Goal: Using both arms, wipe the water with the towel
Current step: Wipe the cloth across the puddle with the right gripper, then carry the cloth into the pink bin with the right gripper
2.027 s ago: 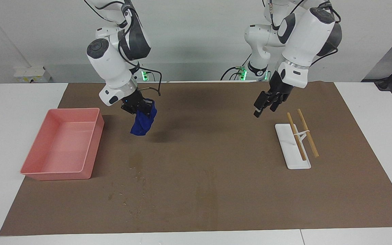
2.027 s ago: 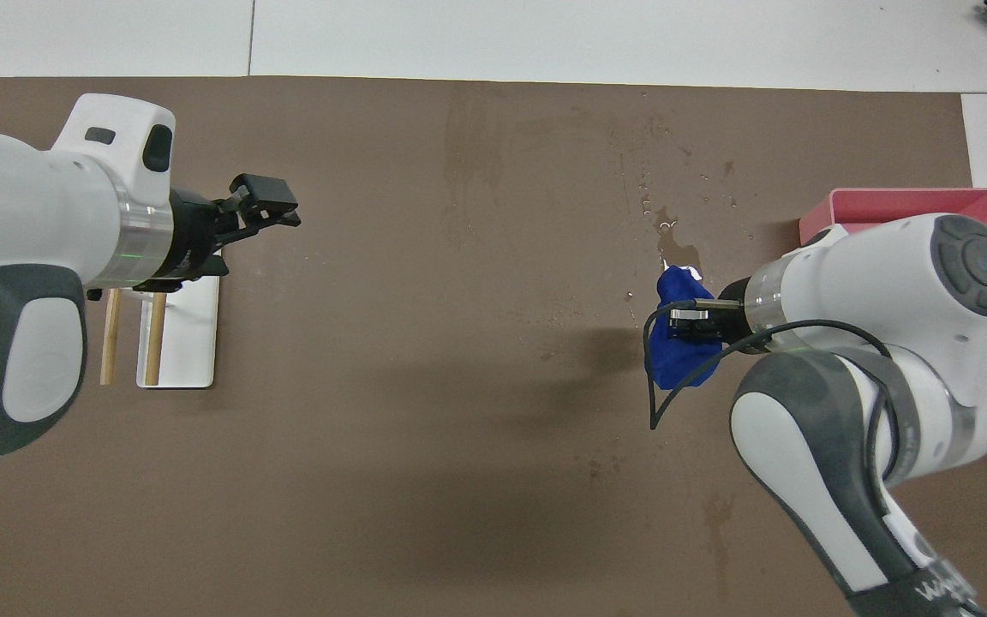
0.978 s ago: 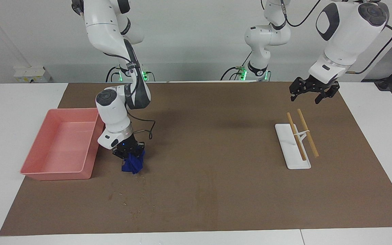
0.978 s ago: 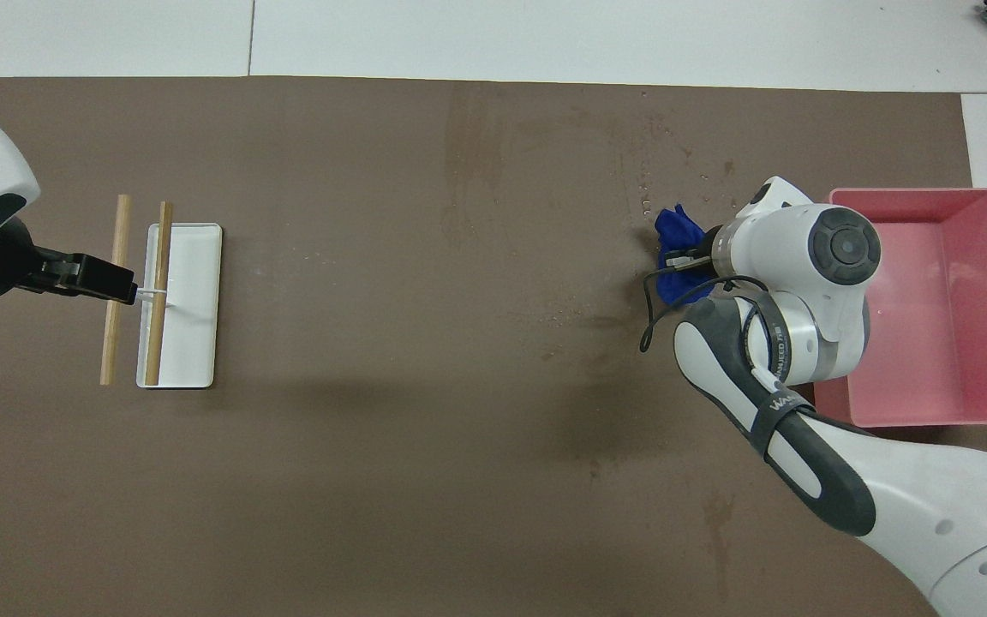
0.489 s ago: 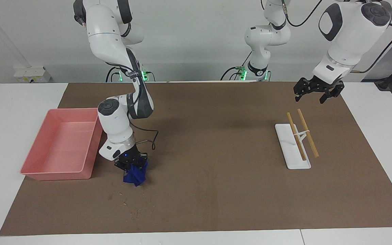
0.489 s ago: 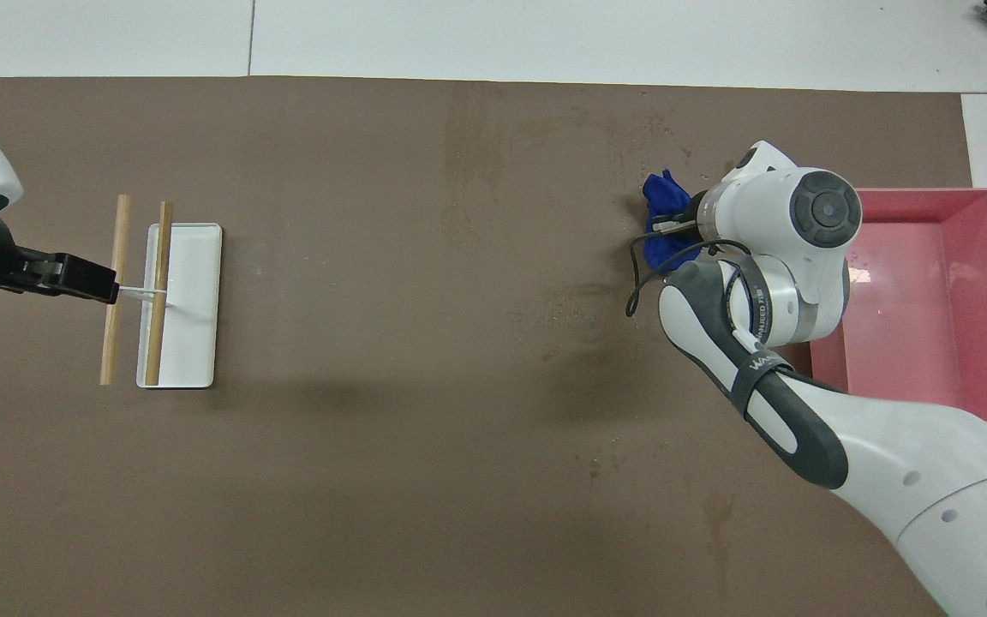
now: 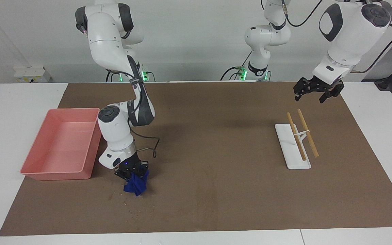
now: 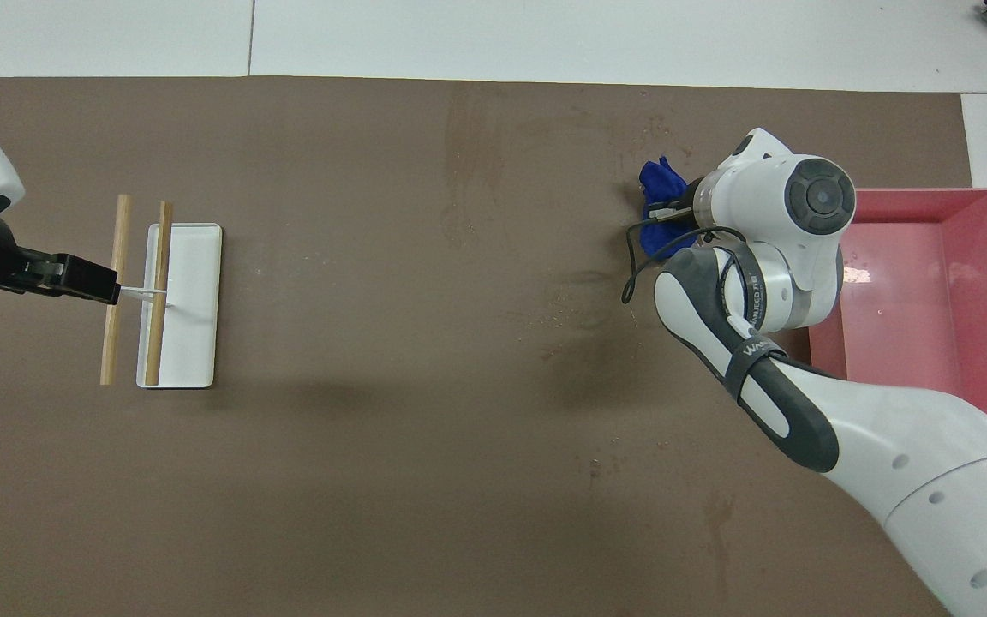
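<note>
While the right tool (image 7: pixel 131 169) grips a bunched blue towel (image 7: pixel 135 185) and presses it down on the brown mat (image 7: pixel 216 190), the wiping step of the job is in hand. The towel sits on the mat at the right arm's end of the bench (image 7: pixel 5 112), just beside the pink tray (image 7: pixel 46 173) and farther from the robots than most of that tray. Specks and droplets of the water (image 7: pixel 128 206) dot the mat farther from the robots than the towel, close to it but not under it; in the overhead view faint damp marks (image 8: pixel 660 137) show near the towel (image 8: pixel 658 184), while the arm's wrist hides the right tool itself.

The left tool (image 7: pixel 317 92) hangs in the air with its fingers spread and nothing between them, over the mat at the left arm's end, with the white tray (image 7: pixel 293 160) and its two wooden sticks (image 7: pixel 301 136) lying roughly beneath it. That arm waits.

By the look of things the job is only partly done, since droplets lie unwiped. The next move likely calls for dragging the towel onward, away from the robots, across those specks, with steady downward pressure so the cloth stays flat against the mat and does not slip from the grip.
</note>
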`<action>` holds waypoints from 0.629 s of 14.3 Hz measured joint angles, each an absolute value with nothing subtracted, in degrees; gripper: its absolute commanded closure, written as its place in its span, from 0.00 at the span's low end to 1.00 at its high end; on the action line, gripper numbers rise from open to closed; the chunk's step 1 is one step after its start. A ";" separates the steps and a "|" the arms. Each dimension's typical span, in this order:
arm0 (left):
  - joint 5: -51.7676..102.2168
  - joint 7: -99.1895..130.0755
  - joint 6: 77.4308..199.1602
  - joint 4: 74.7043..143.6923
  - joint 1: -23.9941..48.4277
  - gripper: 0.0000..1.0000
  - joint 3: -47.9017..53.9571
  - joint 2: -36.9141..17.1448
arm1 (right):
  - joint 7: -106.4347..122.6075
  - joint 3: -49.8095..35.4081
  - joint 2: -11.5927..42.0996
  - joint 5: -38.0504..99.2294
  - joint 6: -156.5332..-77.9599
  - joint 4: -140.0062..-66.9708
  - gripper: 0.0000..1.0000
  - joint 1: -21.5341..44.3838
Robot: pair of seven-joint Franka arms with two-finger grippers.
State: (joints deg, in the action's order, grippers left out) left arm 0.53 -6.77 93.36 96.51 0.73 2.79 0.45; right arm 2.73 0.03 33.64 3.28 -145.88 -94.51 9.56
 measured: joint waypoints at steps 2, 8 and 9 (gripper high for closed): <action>0.53 -6.08 93.35 96.52 0.60 0.00 2.79 0.45 | 2.73 0.08 34.65 3.28 -142.72 -91.59 1.00 9.37; 2.22 -4.33 92.47 96.18 -0.51 0.00 3.04 0.46 | 2.73 0.63 29.98 3.24 -123.98 -87.47 1.00 8.71; 2.28 -4.29 92.26 95.80 -1.09 0.00 3.33 0.41 | 2.86 0.67 27.41 3.21 -118.87 -87.26 1.00 8.03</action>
State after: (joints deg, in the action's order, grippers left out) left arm 2.28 -4.29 92.26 95.80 -1.09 3.33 0.41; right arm 2.86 0.67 27.41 3.21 -118.87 -87.26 8.03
